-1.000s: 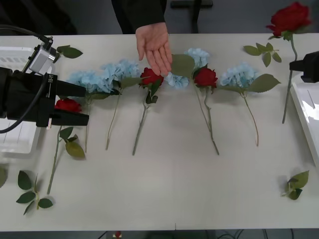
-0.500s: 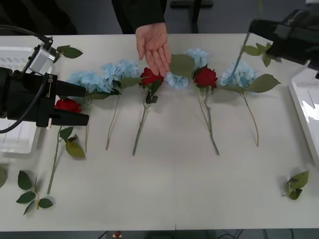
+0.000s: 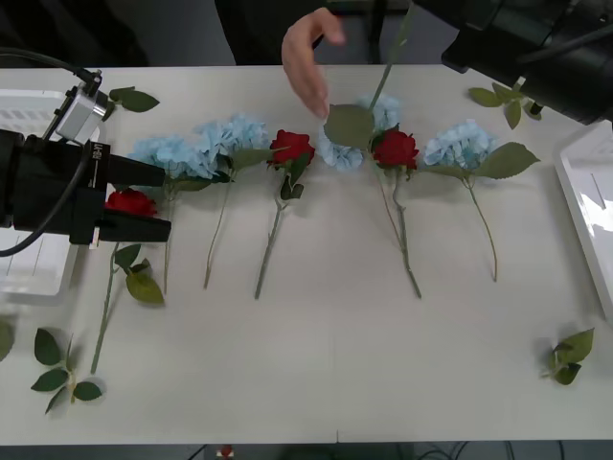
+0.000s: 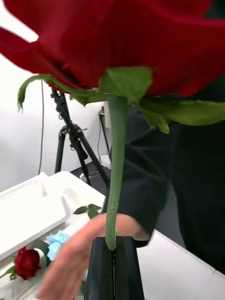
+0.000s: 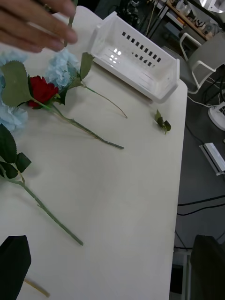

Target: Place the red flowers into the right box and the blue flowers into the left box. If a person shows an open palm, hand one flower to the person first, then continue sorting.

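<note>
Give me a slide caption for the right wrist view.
Right claw shut on a red rose's stem, raised toward a person's hand.

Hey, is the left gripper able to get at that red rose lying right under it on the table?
Probably yes. The left gripper is open and sits right over the red rose at the table's left end. Nothing covers the bloom; only a blue flower lies close beside it.
</note>
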`<state>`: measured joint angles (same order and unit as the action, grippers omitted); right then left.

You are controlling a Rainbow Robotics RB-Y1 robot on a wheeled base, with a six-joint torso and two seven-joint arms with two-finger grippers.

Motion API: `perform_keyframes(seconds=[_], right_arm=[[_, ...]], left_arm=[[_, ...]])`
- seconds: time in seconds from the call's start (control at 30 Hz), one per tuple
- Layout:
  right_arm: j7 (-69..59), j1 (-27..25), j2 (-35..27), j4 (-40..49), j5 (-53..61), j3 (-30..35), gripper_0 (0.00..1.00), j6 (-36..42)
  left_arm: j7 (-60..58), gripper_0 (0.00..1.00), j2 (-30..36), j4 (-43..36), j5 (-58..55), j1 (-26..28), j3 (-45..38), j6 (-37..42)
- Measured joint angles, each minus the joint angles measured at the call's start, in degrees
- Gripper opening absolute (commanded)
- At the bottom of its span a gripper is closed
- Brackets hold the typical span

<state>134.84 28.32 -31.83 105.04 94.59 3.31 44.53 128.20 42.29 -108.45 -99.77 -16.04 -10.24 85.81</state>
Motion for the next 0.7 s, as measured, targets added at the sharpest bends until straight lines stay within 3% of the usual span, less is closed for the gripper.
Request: perform_keyframes(seconds=[0.47,0.53,0.57,0.6,0.63,0.7], right_arm=[[0.01,0.00,0.00,0.52,1.43,0.53,0.00,1.25],[0.01,0.00,0.00,0.52,1.43,0.53,0.30,1.25],[0.01,0.00,0.00,0.52,1.43,0.53,0.66,1.25],[0.01,0.00,0.00,0.52,1.43,0.53,0.92,1.25],[0.01,0.00,0.00,0.52,1.43,0.53,1.00,1.25],[0.01,0.00,0.00,0.52,1.43,0.53,1.00,1.25]], left_arm=[[0.00,1.00,0.00,0.00,0.00,0.00,0.00,0.00],[0.00,1.00,0.00,0.00,0.00,0.00,0.00,0.00],[0.00,1.00,0.00,0.00,0.00,0.00,0.00,0.00],[0.00,1.00,0.00,0.00,0.00,0.00,0.00,0.00],[0.00,1.00,0.00,0.00,0.00,0.00,0.00,0.00],[0.00,1.00,0.00,0.00,0.00,0.00,0.00,0.00]])
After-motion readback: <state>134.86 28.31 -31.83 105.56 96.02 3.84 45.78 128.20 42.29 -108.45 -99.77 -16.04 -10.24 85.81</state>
